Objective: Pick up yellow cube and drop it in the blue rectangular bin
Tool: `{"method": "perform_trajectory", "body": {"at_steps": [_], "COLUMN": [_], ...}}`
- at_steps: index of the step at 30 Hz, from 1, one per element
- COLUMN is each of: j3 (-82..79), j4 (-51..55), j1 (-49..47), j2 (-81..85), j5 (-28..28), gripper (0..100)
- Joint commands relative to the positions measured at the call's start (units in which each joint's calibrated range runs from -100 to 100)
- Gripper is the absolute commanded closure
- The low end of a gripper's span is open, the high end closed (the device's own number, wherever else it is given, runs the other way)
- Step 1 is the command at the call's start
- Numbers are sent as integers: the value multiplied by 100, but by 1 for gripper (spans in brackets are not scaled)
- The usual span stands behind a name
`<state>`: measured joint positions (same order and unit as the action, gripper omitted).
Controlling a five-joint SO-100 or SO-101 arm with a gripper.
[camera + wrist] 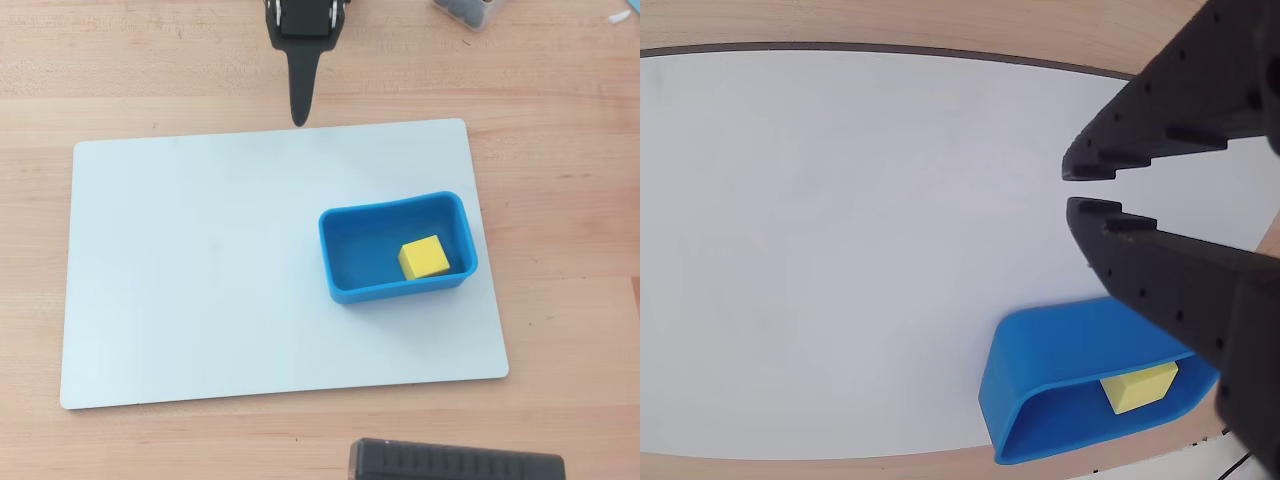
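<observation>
The yellow cube lies inside the blue rectangular bin, toward its right end, on the white board. In the wrist view the cube shows in the bin at the bottom right. My gripper hangs at the top of the overhead view, just past the board's far edge, well away from the bin. In the wrist view the gripper enters from the right with its black fingertips nearly touching, a thin gap between them, holding nothing.
A white rectangular board covers most of the wooden table. A dark object sits at the bottom edge of the overhead view. A small container with dark items is at the top right.
</observation>
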<state>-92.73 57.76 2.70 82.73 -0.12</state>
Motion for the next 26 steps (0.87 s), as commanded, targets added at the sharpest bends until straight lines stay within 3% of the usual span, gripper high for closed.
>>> {"method": "perform_trajectory", "body": {"at_steps": [1,26], "j3": [-173,-173], "j4": [409,409], "j1": [133,210], "j2": [1356,1356], "j5": [-93,-63], "gripper": [100,100]}}
